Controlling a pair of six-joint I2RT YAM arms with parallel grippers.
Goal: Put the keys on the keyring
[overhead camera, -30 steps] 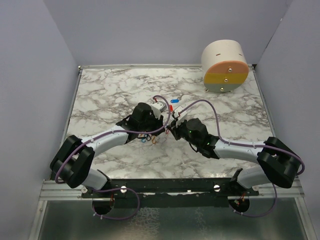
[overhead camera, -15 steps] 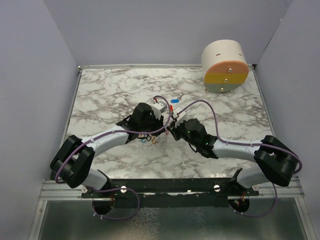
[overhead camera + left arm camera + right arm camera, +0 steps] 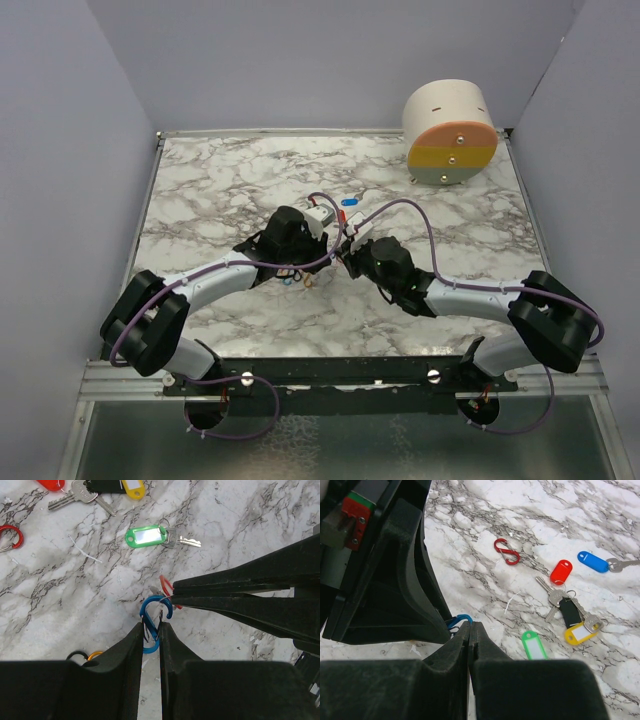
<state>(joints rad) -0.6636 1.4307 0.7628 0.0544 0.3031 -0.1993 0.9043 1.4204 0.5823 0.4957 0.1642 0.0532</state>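
In the left wrist view my left gripper (image 3: 151,625) is shut on the blue loop (image 3: 152,605) of the keyring, held just above the marble. An orange loop (image 3: 93,655) lies on the table below it. My right gripper (image 3: 174,596) reaches in from the right, shut at the edge of the blue loop; a small red loop (image 3: 166,584) lies on the table behind the fingertips. From the right wrist, the shut right gripper (image 3: 470,624) meets the blue loop (image 3: 460,620). The keys lie apart on the table: green tag (image 3: 145,535) (image 3: 534,645), red tag (image 3: 561,571), blue tag (image 3: 592,561), and yellow tag (image 3: 577,632) with a black one (image 3: 568,611).
A separate red loop (image 3: 507,551) lies alone on the marble table (image 3: 200,190). A round cream drum with an orange and yellow face (image 3: 450,133) stands at the back right. Grey walls close in both sides and the back. A white scrap (image 3: 85,550) lies near the keys.
My right gripper has edged slightly left toward the left gripper. The left arm and the keys have not moved.
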